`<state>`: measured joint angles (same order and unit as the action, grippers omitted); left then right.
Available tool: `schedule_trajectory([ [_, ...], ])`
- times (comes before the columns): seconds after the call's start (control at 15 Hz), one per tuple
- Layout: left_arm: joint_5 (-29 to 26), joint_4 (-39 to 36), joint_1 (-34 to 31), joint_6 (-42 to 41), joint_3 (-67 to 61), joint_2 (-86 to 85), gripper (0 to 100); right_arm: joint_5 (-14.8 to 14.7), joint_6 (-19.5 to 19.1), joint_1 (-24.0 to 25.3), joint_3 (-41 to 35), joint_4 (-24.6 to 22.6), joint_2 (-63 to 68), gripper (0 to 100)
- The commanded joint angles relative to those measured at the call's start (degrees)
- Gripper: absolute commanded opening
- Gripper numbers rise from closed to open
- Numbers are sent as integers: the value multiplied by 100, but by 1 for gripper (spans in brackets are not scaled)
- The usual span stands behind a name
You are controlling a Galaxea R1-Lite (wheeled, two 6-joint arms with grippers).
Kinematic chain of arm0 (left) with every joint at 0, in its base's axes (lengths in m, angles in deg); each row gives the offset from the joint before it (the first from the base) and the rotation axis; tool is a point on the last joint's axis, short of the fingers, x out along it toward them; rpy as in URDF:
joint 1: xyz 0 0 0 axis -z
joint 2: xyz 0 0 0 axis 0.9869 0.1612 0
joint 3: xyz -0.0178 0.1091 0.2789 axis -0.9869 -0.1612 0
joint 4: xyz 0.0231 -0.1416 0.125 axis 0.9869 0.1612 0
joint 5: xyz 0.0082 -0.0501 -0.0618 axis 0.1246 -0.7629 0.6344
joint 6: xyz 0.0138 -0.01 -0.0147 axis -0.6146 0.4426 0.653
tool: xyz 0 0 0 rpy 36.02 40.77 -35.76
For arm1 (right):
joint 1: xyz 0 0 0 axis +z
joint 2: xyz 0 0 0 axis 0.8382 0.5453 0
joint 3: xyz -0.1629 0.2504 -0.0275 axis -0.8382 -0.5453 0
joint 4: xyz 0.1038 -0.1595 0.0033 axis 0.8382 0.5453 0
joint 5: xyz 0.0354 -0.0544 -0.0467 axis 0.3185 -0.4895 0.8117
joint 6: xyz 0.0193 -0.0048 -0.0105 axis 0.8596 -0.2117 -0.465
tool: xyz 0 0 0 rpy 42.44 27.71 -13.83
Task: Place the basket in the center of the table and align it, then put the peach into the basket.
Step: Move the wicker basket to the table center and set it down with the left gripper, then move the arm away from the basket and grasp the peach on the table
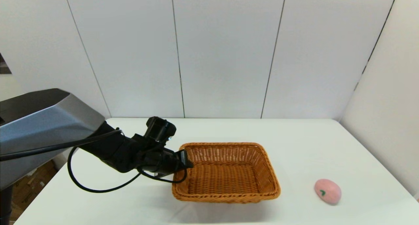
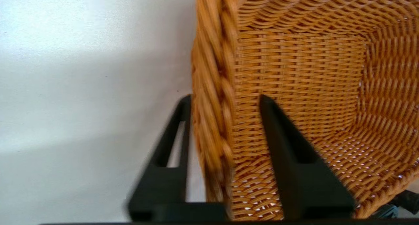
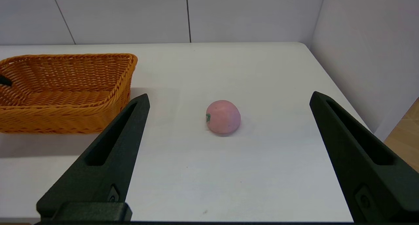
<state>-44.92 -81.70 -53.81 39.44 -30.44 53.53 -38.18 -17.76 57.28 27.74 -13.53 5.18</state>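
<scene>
The left gripper (image 1: pixel 185 161) was opening around the left wall of the basket (image 1: pixel 227 172), one finger (image 2: pixel 288 159) inside and the other outside the braided rim. The basket sat near the middle of the table (image 1: pixel 294 143), slightly towards its near edge (its right end looked a little raised, with shadow beneath). The peach (image 1: pixel 327 191) lay on the table well to the basket's right, near the right edge. The right gripper (image 3: pixel 229 100) hovered with fingers wide apart, short of the peach and holding nothing.
</scene>
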Motion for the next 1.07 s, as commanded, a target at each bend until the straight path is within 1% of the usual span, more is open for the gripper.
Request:
schedule_trajectory([
  [0.07,-9,-23,-2,4,2,-18,100,-3,0,2,-1,-8,7,100],
  [0.27,-9,-23,-64,-5,37,-352,100,-3,0,2,-1,-8,7,100],
  [0.47,-9,65,-160,-198,-7,-1424,100,-3,0,2,-1,-8,7,100],
  [0.67,-9,707,-196,-515,-59,-3103,100,-3,0,2,-1,1,7,100],
  [0.8,18,1146,-37,-998,-226,-4632,100,-3,0,2,-1,-8,7,100],
  [0.93,44,1392,130,-1473,-525,-6065,100,-3,-9,2,-1,-8,-1,100],
  [1.0,88,1603,147,-1684,-692,-6680,100,-3,-9,2,-1,-8,7,100],
  [1.07,264,1841,130,-1859,-877,-7278,100,-3,-9,2,-1,-8,7,100],
])
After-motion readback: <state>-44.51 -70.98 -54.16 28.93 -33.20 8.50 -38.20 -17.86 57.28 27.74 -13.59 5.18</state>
